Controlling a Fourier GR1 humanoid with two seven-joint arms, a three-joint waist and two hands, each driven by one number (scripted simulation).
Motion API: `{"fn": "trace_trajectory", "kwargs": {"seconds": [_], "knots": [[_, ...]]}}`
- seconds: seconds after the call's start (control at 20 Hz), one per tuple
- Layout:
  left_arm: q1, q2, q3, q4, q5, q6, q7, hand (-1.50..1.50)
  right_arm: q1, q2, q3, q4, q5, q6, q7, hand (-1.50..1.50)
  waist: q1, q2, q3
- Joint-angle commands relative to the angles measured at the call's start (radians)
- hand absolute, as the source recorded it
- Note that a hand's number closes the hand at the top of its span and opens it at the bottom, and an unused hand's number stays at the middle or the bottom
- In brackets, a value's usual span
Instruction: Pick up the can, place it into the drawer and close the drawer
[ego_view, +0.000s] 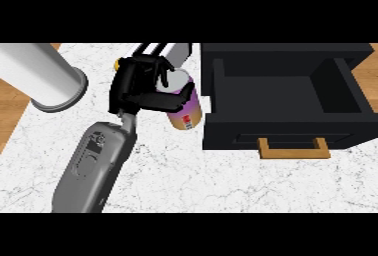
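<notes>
Your hand (140, 87) has its fingers (164, 100) curled round the can (184, 107), holding it by the upper body. The can sits tilted, silver top toward the hand, label end pointing down toward the drawer's front corner. It lies just left of the drawer (284, 135), close to its left wall, and you cannot tell from this view whether it is lifted or touching the counter (221, 185). From the way the forearm comes in at the view's left, this is probably the left hand; no other hand shows.

The drawer stands open, its dark cavity bare, with the wooden handle (293, 149) at the front. So the can is grasped but not yet over the opening.

Watch these risks from here:

- The can is near the left wall. If you move it sideways without enough lift, its lower end could strike that wall and twist in the fingers.
- The tilt means the lower end hangs below the hand. Judge clearance from that end, not from the palm.
- The fingers cover only part of the can, so a knock might shift it.
- A large white cylinder (44, 75) stands at upper left, well apart; swinging the forearm back could brush it.
- Release low inside the drawer, or the can may roll and block closing.
</notes>
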Motion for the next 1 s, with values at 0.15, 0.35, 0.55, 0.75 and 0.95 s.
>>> {"fn": "trace_trajectory", "kwargs": {"seconds": [0.15,0.35,0.55,0.75,0.95], "knots": [[-0.238,-0.033,-0.011,0.073,-0.051,0.081,0.109,1.50,-0.019,-0.007,-0.021,0.043,0.003,0.023,-0.038,-1.50,-0.011,0.004,0.000],[-0.311,-0.033,-0.087,0.121,-0.028,0.166,0.126,1.50,0.016,0.013,-0.018,-0.041,-0.024,0.012,0.011,-1.50,-0.017,0.003,0.000],[-0.460,-0.034,-0.092,0.285,0.025,0.213,0.106,1.50,-0.008,-0.001,-0.018,0.030,0.011,0.033,-0.033,-1.50,-0.025,0.007,0.000],[-0.582,-0.034,-0.069,0.384,0.053,0.225,0.136,1.50,-0.039,-0.040,-0.066,0.025,-0.047,0.040,0.021,-1.50,-0.026,0.007,0.000],[-0.720,-0.034,-0.062,0.508,0.085,0.240,0.154,1.50,-0.046,-0.026,-0.035,0.015,-0.025,0.037,0.032,-1.50,-0.033,0.009,0.000]]}}
